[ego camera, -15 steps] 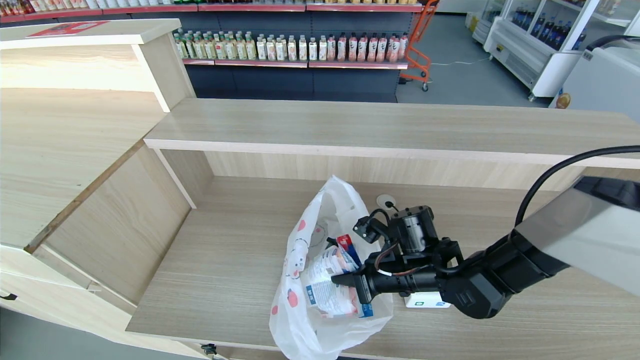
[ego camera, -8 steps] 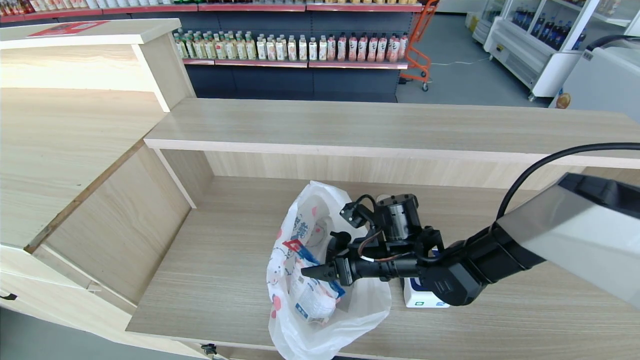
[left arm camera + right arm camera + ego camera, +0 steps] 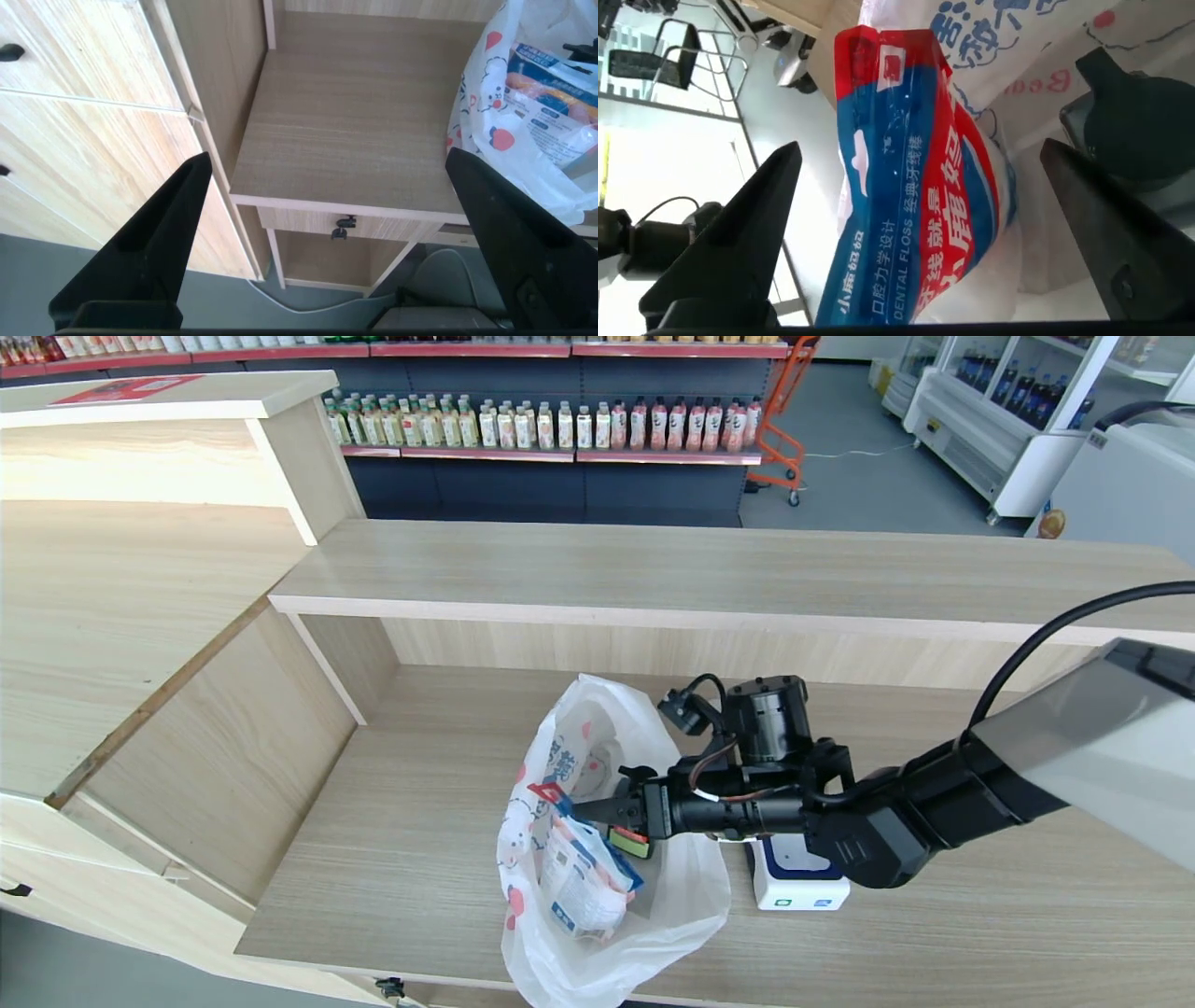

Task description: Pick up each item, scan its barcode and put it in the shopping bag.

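White plastic shopping bag (image 3: 653, 905) with packet (image 3: 581, 882) inside, right gripper (image 3: 611, 795) at its mouth

Item 1. Left gripper (image 3: 327, 159): hung off the front left corner of the counter (image 3: 392, 840), well apart from the bag. Fingers spread wide, holding nothing.

Item 2. Shopping bag: printed with red hearts, slumped at the counter's front edge near the middle. Its mouth gaped towards the right arm.

Item 3. Packet: blue, red and white pouch, lying inside the bag against its left wall. Its long axis ran from the bag's mouth down towards the counter's front edge, red top corner uppermost.

Item 4. Right gripper: reached in level from the right, tips just inside the bag's mouth. Fingers parted, pinching nothing. The packet lay ahead of and below the tips. Whether the lower tip touched the packet's top corner could not be told.

Item 5. Scanner (image 3: 801, 887): white box on the counter just right of the bag, under the right forearm.

Assessment: packet judged bagged. The right arm was the nearer, and the likely next move was a straight pull back to the right, along the line it came in on. The main hazard would be a finger catching the loose plastic at the bag's rim.
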Robot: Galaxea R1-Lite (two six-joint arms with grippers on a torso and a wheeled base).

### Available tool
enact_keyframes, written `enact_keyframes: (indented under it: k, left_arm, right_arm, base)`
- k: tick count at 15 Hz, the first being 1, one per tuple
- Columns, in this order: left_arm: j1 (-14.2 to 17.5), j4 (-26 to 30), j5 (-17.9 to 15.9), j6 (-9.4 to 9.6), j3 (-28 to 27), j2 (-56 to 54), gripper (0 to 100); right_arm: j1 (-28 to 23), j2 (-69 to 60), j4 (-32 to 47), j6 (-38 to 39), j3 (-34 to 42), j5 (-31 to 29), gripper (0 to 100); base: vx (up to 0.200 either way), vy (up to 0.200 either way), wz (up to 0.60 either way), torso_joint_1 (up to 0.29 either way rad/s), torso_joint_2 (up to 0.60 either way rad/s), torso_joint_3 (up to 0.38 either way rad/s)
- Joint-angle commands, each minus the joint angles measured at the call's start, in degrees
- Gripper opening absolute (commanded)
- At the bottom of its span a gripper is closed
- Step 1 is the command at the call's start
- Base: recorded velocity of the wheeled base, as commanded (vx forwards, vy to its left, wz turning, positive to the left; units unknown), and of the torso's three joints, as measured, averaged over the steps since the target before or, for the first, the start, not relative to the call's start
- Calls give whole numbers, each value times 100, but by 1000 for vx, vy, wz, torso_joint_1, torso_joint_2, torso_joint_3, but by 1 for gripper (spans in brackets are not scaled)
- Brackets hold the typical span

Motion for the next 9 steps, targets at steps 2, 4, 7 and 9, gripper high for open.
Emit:
enact_keyframes:
  k: [2,4,7,9]
  left_arm:
    - [0,0,1,0,0,-2,100]
    - [0,0,1,0,0,-2,100]
    - [0,0,1,-9,0,-2,100]
    - [0,0,1,-9,0,-2,100]
  right_arm:
    - [-29,-217,-3,137,82,68,100]
    - [-55,-270,-3,427,74,139,100]
    - [-178,-410,-161,946,82,139,100]
    - [-187,-533,-258,1315,74,156,100]
  base:
    - [0,0,0,0,0,0]
    - [0,0,0,0,0,0]
    - [0,0,0,0,0,0]
    - [0,0,0,0,0,0]
